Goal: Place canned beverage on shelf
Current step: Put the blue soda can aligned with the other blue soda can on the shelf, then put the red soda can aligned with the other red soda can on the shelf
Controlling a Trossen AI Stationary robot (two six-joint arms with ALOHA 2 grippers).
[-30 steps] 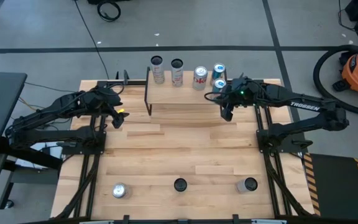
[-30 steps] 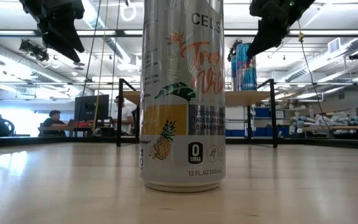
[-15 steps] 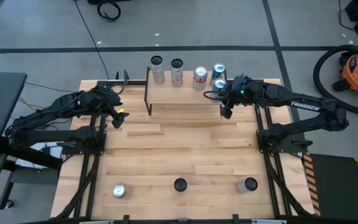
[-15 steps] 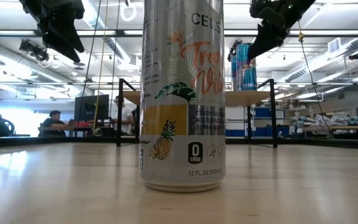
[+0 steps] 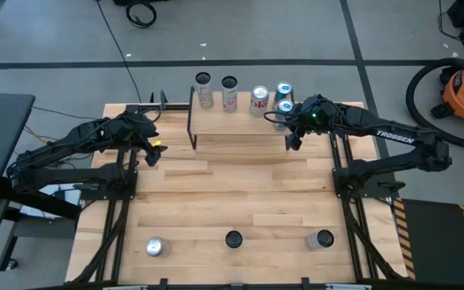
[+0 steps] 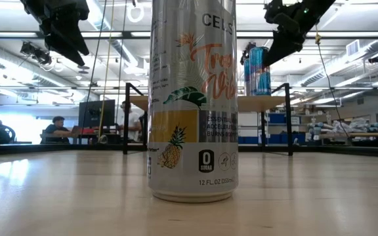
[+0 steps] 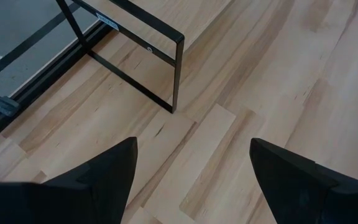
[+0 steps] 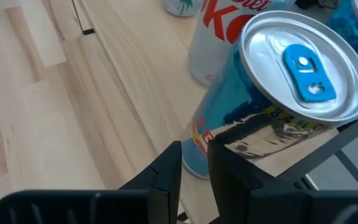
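I read the tabletop (image 5: 232,193) first: the shelf (image 5: 240,125) stands at its far edge, carrying five cans along its back. The left gripper (image 5: 153,153) waits near the shelf's left end, fingers spread wide and empty. The right gripper (image 5: 292,142) hangs just beside the blue can (image 8: 253,93) at the shelf's right end, fingers nearly closed and holding nothing. I judge that placement finished. Three cans wait at the near edge, the tall pineapple can (image 6: 192,98) among them; the next move calls for reaching one.
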